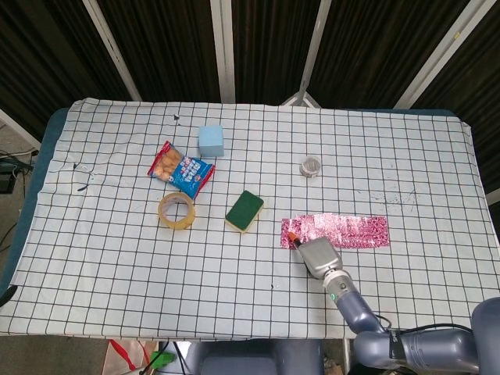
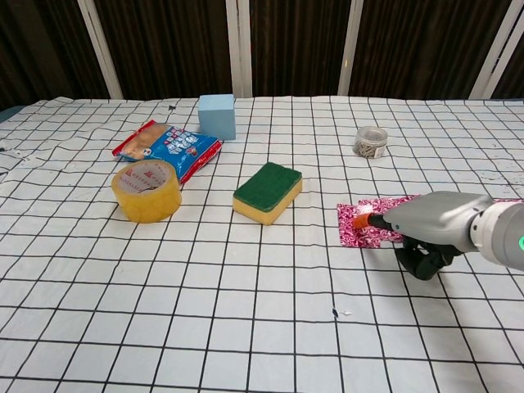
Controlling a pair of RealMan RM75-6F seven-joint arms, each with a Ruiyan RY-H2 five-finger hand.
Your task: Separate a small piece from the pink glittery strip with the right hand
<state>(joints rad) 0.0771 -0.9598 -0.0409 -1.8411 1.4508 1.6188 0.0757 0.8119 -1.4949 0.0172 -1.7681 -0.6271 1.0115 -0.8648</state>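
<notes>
The pink glittery strip [image 1: 334,231], lying right of centre in the head view, is touched at its left end by the right hand [image 2: 426,225], whose grasp cannot be told, and a separate piece is sliding out there.

right hand [image 2: 426,229] low, orange-tipped fingers [image 2: 366,219] extended leftward.

pink glittery strip [image 1: 336,231] lies flat on the checked cloth, long axis left to right, right of centre. shiny, flat surface with a white swirl pattern. the middle of its left end sits under an orange fingertip; chest view shows its left end [image 2: 360,225] and a part further right, behind the arm.
</notes>
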